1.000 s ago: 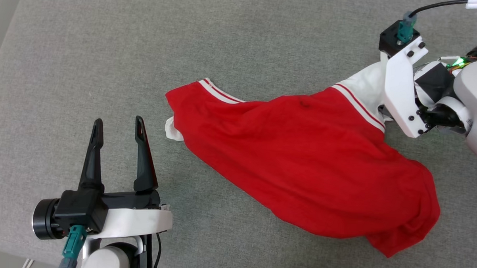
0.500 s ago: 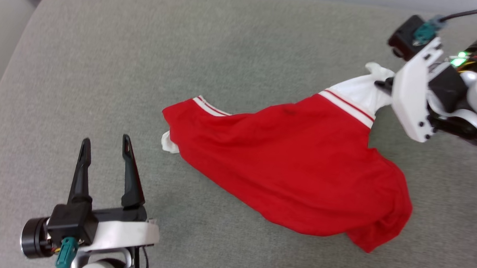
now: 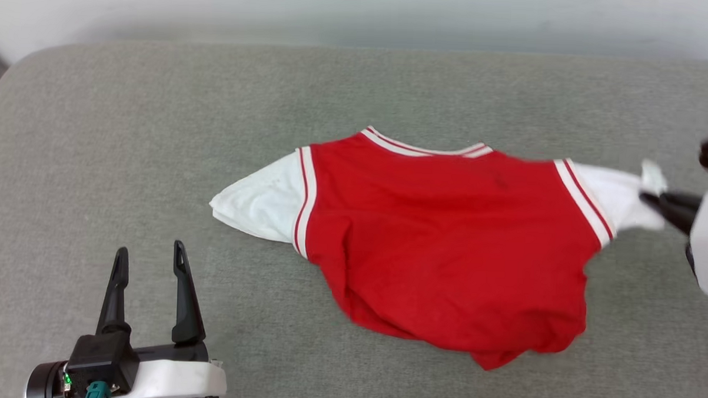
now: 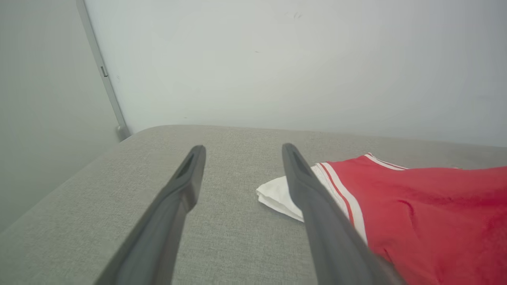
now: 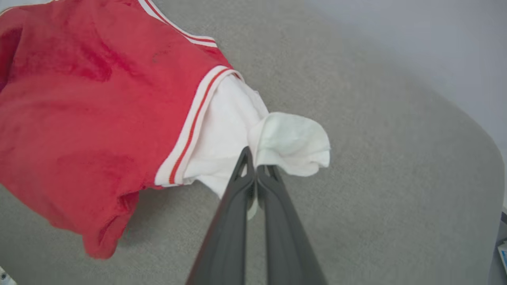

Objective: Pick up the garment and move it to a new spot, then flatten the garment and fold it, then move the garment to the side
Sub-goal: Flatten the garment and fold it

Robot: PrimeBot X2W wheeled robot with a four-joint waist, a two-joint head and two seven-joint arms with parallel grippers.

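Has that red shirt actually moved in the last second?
Yes. The right gripper, shut on its white sleeve, has stretched the garment rightward, away from the rounded left corner of the grey cushion; the camera shifted too.

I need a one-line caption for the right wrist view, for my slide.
Right claw shut on the white sleeve of the red garment on a grey cushion.

We log the garment (image 3: 446, 249) red, sleeves white, trim striped red-and-white. The padded surface (image 3: 156, 127) under it is plain grey weave. Fingers of left pincer (image 3: 150, 248) and right pincer (image 5: 253, 163) are dark grey.
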